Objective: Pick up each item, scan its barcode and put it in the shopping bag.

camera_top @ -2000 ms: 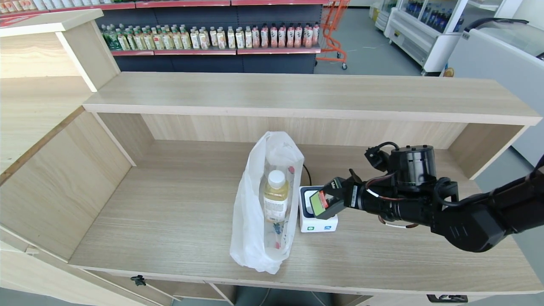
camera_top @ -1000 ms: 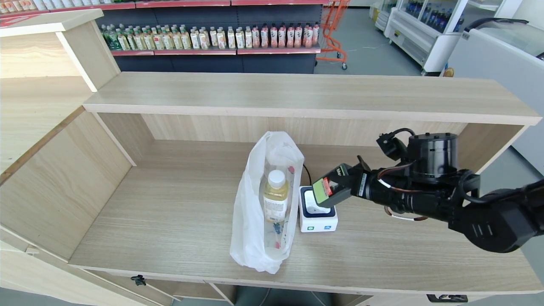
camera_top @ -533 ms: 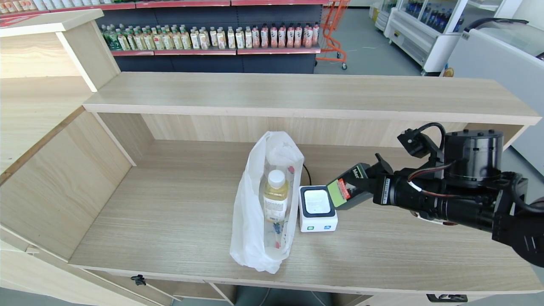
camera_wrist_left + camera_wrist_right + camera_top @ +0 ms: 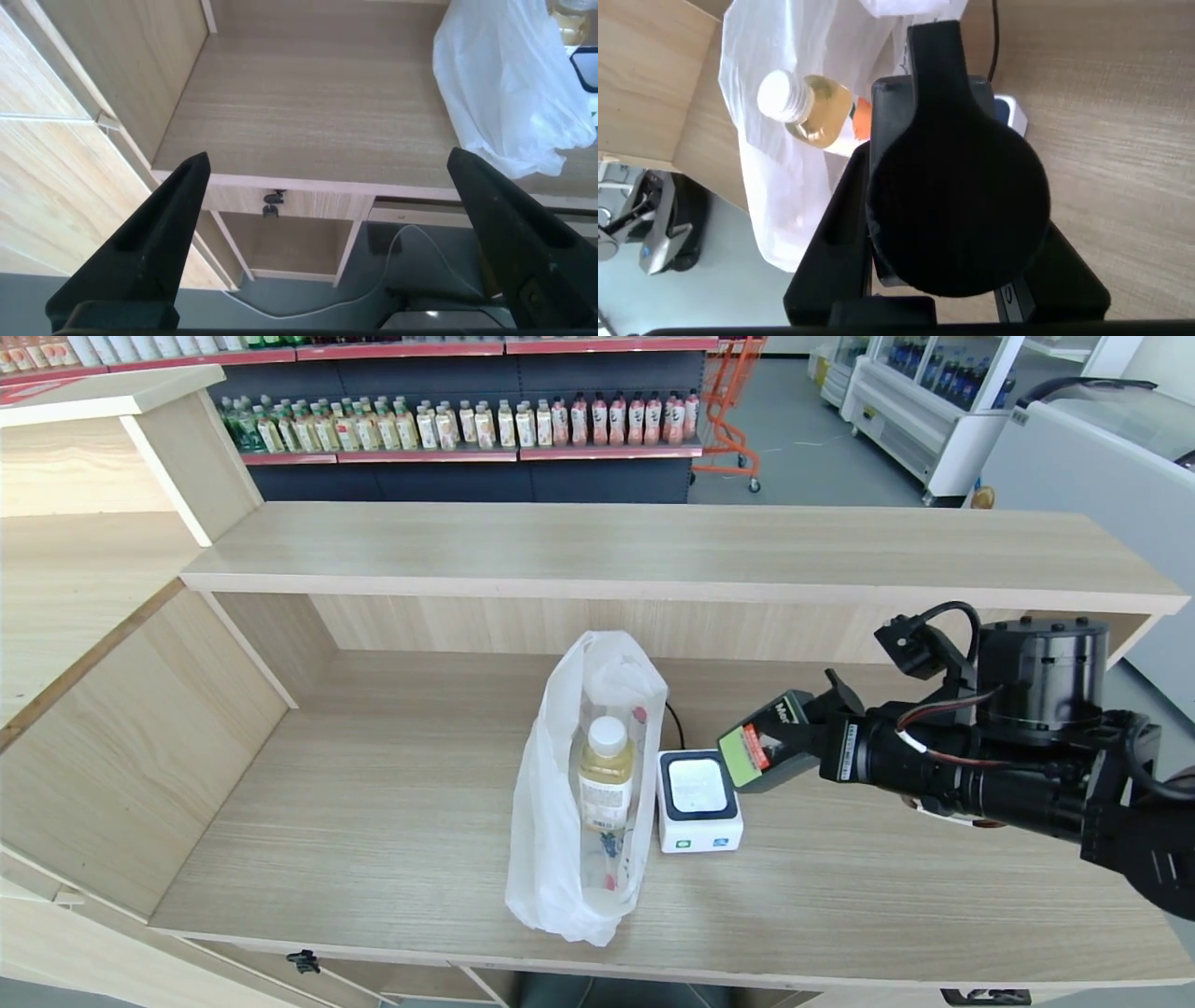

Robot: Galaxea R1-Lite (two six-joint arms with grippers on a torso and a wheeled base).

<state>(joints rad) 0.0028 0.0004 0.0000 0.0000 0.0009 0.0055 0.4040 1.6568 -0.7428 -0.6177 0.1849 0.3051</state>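
Head view: the box (image 4: 747,756) is shown clamped in the right hand (image 4: 792,737), clear of the surface (image 4: 373,821) and just beside the scanner (image 4: 698,799), on the scanner's right and a little above it. The bag (image 4: 551,821) stands against the scanner's other side, with a bottle (image 4: 605,775) upright inside it. The step in hand is judged to be the scanning of the box; whether a reading has been taken cannot be told. For the next move, the box would have to be carried across the scanner, raised above the bag's mouth and released beside the bottle, the thin bag walls being left undisturbed. Left wrist view: the left hand (image 4: 327,163) is seen spread wide and empty, hanging off the near edge of the surface and well apart from the bag (image 4: 505,84); this hand is not given by the head view. Right wrist view: the bottle cap (image 4: 780,93) and the bag's open top are seen from above, with a corner of the scanner (image 4: 1013,117) beyond the hand, so that the room left beside the bottle can be judged better than from the head. The box itself is largely hidden here by the hand's dark body, and its place over the scanner is read more plainly in the head view.
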